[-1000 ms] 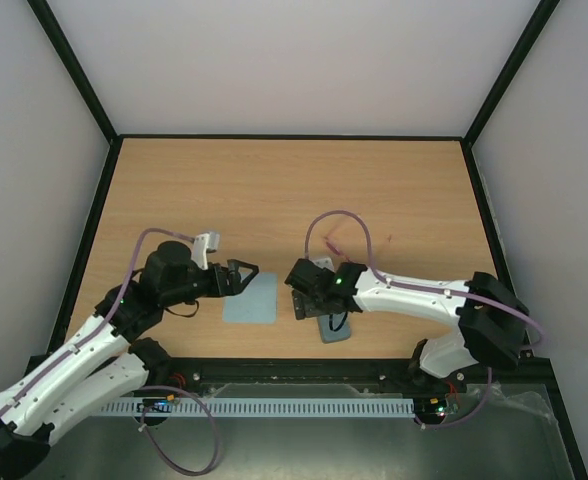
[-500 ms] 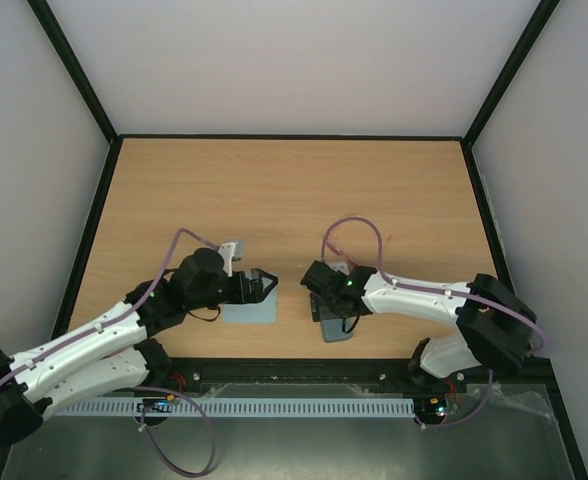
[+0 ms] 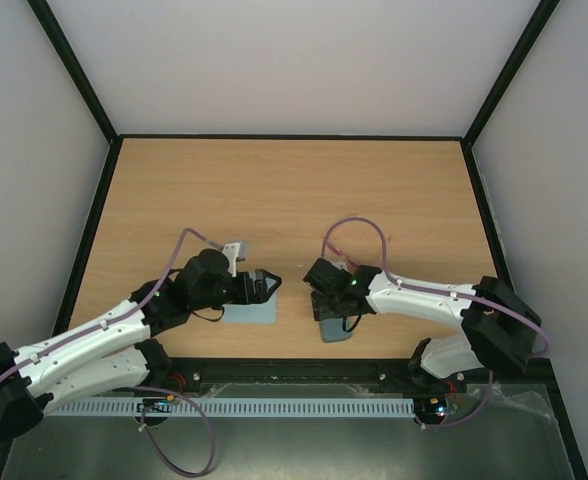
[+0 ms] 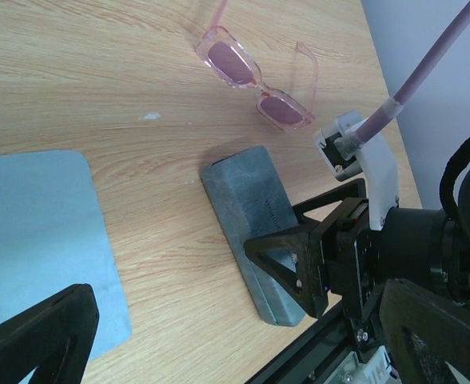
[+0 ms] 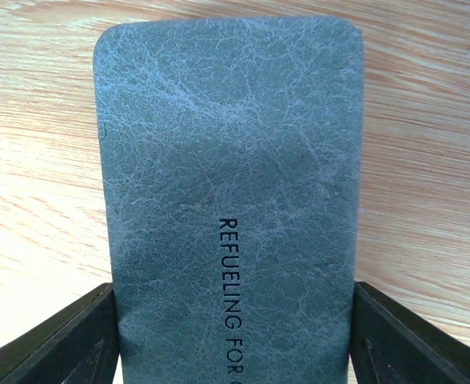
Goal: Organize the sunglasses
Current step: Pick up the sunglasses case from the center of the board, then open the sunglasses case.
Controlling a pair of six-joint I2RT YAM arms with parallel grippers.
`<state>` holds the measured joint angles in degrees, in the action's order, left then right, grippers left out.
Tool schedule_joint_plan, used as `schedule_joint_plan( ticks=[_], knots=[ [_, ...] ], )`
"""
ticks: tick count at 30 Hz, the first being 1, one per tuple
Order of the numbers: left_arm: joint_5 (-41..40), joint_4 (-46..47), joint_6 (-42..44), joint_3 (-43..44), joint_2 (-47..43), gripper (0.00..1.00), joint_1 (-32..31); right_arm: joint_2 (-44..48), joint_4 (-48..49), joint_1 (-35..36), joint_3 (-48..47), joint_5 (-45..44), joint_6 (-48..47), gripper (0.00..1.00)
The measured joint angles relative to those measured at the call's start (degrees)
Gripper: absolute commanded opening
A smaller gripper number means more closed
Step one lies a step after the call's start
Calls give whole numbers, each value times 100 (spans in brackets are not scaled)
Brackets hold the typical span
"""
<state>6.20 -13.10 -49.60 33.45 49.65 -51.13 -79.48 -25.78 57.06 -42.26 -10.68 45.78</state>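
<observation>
**Sunglasses lie loose while the case gets attention**

Sunglasses (image 4: 255,84) rest on the table (image 3: 274,190) with their arms unfolded, in the upper middle of the left wrist view. They sit beyond the closed grey case (image 4: 255,232) and clear of it.

The step in hand looks like securing the case. The right gripper (image 5: 233,286) straddles its middle, jaws apart and set right at its long edges. Whether they squeeze it cannot be told.

The next move probably calls for a firm hold and the lid opened before the glasses go in. Their spread arms would likely need folding too.

The left gripper (image 3: 262,284) hovers at the upper right edge of the blue cloth (image 3: 249,312), jaws wide apart and empty.

In the top view the right arm and its purple cable (image 3: 354,225) cover the spot where the glasses lie, which could crowd a reach.
</observation>
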Motion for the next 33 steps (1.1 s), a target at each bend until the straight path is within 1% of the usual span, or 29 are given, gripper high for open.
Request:
schedule_joint_plan(
  ticks=[2,5,7,11,14,18,19,21,24,26,33],
  knots=[
    [-9,0,-4,2,22,100,-24,0,7,0,0,11,-33,66],
    [-26,0,-11,2,50,100,-48,0,11,-2,0,11,-66,51],
    [-31,-4,-13,13,72,99,-70,4,20,-7,0,20,-79,47],
    [-26,-2,-20,42,111,99,-72,197,15,-7,0,188,-120,46],
    [42,42,-59,46,168,99,-72,647,17,-20,-26,415,-181,47],
    [256,256,-170,46,376,87,-96,1314,160,-205,-116,942,-186,47],
    [310,328,-212,46,452,81,-109,1412,210,-273,-133,1036,-186,47],
    [407,455,-308,44,588,72,-136,1565,330,-444,-157,1224,-181,47],
    [535,726,-476,22,737,65,-214,1617,468,-640,-162,1416,-157,47],
    [592,905,-579,13,815,63,-319,1613,505,-717,-162,1484,-138,47],
    [632,1480,-835,-35,1185,64,-713,1604,695,-804,-205,1639,20,46]
  ],
)
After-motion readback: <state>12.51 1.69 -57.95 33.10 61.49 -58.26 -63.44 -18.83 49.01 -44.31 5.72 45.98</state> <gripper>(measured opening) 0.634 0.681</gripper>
